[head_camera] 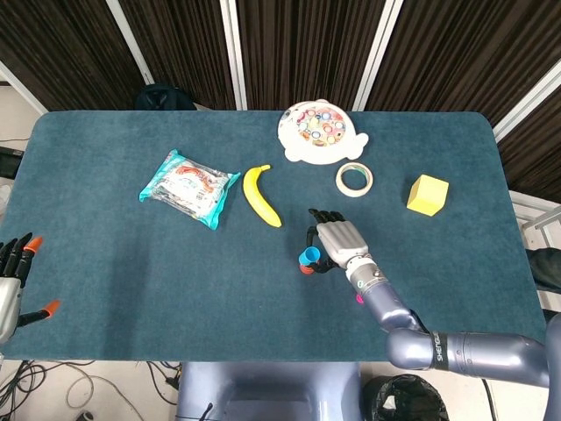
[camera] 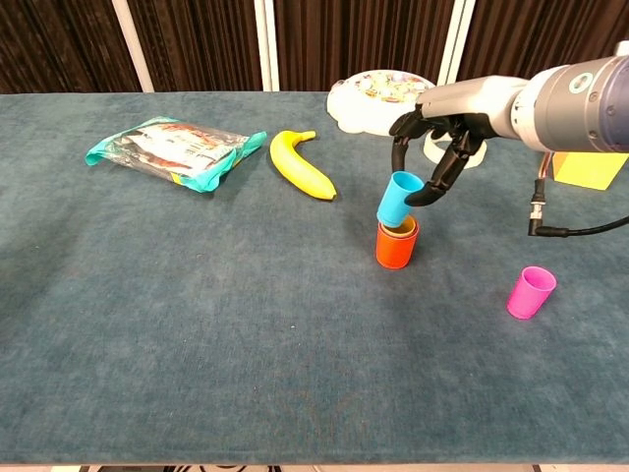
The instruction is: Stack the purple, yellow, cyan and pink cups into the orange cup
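My right hand (camera: pixel 439 138) (head_camera: pixel 337 240) pinches the cyan cup (camera: pixel 398 199) (head_camera: pixel 308 256), tilted, its base just above the mouth of the orange cup (camera: pixel 396 248). A yellow cup (camera: pixel 397 230) shows nested inside the orange one. The purple cup is not visible. To the right the pink cup (camera: pixel 531 292) stands alone on the cloth; in the head view only a sliver of the pink cup (head_camera: pixel 358 299) shows beside my forearm. My left hand (head_camera: pixel 15 272) hangs open at the table's near left edge, holding nothing.
A banana (camera: pixel 302 165) and a snack packet (camera: pixel 173 148) lie to the left. Behind the cups are a white toy plate (camera: pixel 386 101), a tape roll (head_camera: pixel 354 179) and a yellow block (head_camera: pixel 428 195). A black cable (camera: pixel 565 232) trails from my right forearm.
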`<state>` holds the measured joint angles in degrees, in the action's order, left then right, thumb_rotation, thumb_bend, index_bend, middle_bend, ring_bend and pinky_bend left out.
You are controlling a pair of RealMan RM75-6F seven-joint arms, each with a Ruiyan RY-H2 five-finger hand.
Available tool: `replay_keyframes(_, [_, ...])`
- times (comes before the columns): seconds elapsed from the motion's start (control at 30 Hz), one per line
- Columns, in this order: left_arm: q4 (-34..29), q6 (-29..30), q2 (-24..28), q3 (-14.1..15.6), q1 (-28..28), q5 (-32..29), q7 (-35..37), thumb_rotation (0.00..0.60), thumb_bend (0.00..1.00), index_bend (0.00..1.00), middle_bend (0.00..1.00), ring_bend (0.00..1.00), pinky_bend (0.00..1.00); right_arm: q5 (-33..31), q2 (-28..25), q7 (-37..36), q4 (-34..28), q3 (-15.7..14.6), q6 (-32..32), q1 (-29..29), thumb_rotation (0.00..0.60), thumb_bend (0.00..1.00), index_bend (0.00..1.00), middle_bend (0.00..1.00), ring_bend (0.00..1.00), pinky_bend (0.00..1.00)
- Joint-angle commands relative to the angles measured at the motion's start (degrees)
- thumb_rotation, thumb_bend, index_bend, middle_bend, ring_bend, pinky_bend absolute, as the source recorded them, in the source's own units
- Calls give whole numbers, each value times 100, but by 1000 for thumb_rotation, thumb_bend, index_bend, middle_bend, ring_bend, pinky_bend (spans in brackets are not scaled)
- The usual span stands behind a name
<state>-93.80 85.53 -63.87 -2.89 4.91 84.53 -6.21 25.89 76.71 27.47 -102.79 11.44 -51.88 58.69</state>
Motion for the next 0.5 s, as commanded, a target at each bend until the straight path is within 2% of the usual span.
replay_keyframes(0.03, [0,0,-1,1,0,0,-3,600,0,0,0,0,38,0,-30,-23,-5,-30,7,-16,600,390,523,0,23,21])
replay_keyframes(0.5, [-9,0,-29,20,-1,20,-71,600,0,0,0,0,38,81,-69,-197,47,-215,103,-103,600,390,523,0,23,21])
